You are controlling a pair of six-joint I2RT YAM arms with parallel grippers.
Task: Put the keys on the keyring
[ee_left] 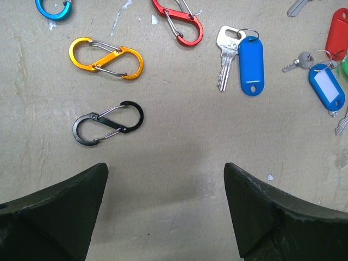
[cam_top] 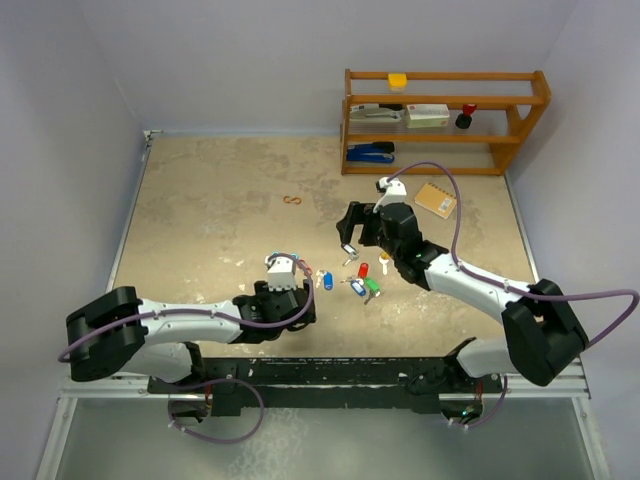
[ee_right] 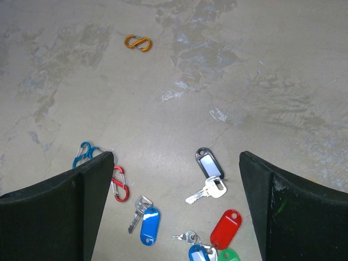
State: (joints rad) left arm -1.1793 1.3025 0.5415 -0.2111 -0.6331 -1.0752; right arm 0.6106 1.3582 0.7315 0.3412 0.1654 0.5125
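The keys (cam_top: pixel 358 281) lie clustered on the bench (cam_top: pixel 200 220), near its middle. At their 9 o'clock lie several clips (ee_left: pixel 108 123), just ahead of the left fingers (ee_left: pixel 54 217). The right fingers (ee_right: pixel 304 206) hang above the keys' 12 o'clock side. A lone clip (cam_top: pixel 292 201) lies apart at 11 o'clock. At 1 o'clock, a pad (cam_top: pixel 436 199) lies before the shelf (cam_top: pixel 460 75) at the bench's far edge.

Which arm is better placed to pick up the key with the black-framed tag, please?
The right, I'd say. The right claw is open and hangs over the key with the black-framed tag, which lies inside its gap in the wrist view. The left claw, also open, sits by the black S-clip.
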